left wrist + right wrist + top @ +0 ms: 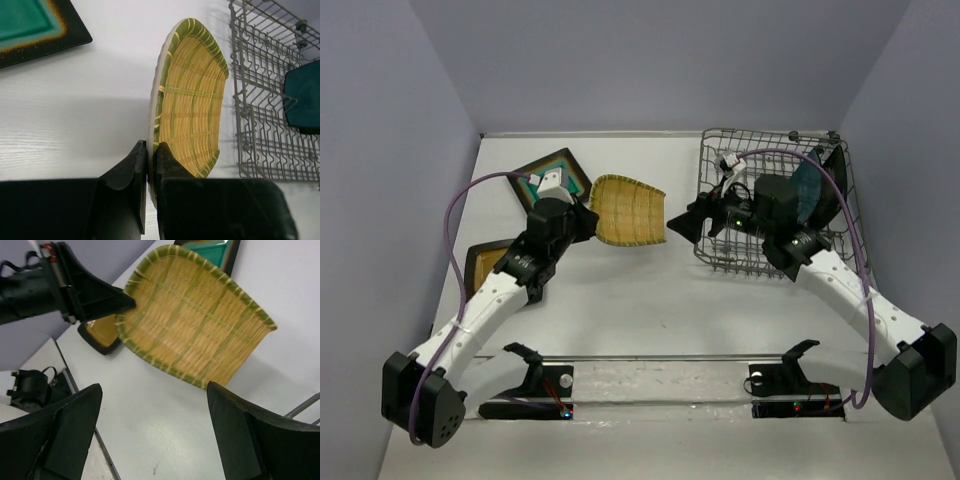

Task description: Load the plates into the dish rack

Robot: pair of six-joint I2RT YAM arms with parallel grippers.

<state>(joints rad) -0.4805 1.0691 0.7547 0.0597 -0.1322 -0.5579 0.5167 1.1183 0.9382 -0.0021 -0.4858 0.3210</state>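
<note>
Handover, likely: left gripper [151,146] clamps yellow plate [195,95]; right gripper [154,387], jaws apart, must grasp it for rack [250,115].

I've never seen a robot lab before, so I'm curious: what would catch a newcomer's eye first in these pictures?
First is the yellow ribbed plate in the middle of the table, with the left end effector pinched shut on its rim. The right end effector gapes open facing it, beside the grey wire dish rack at the far right, where a teal plate already sits.
</note>
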